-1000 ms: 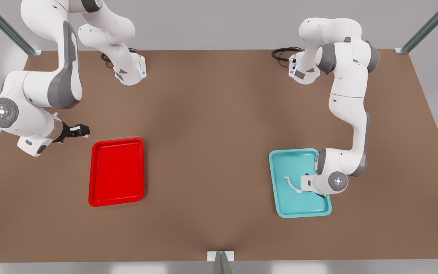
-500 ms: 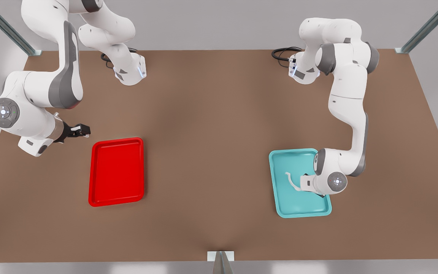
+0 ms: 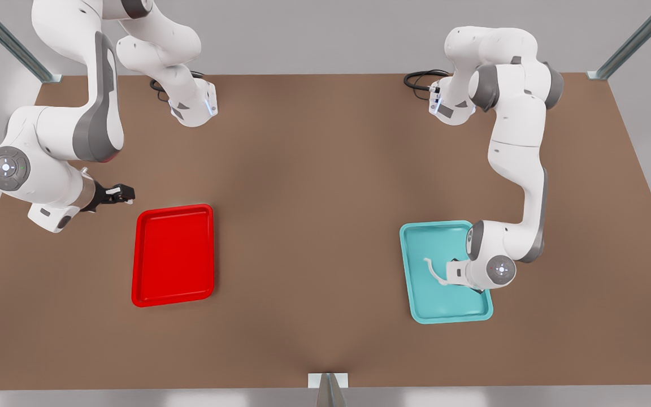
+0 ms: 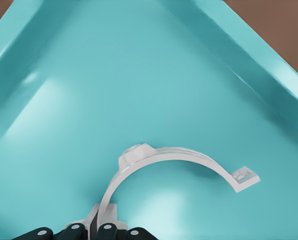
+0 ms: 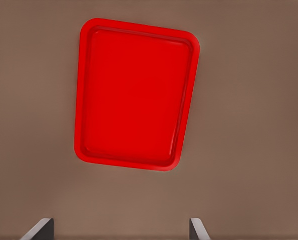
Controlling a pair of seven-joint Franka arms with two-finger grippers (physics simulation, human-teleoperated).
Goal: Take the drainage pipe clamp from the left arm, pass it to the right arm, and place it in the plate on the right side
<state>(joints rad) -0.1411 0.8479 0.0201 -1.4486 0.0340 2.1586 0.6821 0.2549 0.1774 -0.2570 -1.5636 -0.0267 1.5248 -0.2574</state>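
On the brown tabletop (image 3: pixel 314 226), the left gripper (image 4: pixel 99 231) is still pinching the drainage pipe clamp (image 4: pixel 161 162) inside the teal tray (image 3: pixel 444 308), barely lifting it. The right gripper (image 5: pixel 121 232), fingers apart, is waiting near the plate (image 3: pixel 173 297).

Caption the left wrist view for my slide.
Left gripper, jaws shut on one end of the white drainage pipe clamp, over the floor of the teal tray.

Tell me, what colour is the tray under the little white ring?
Teal. The tray under the ring shows best in the left wrist view.
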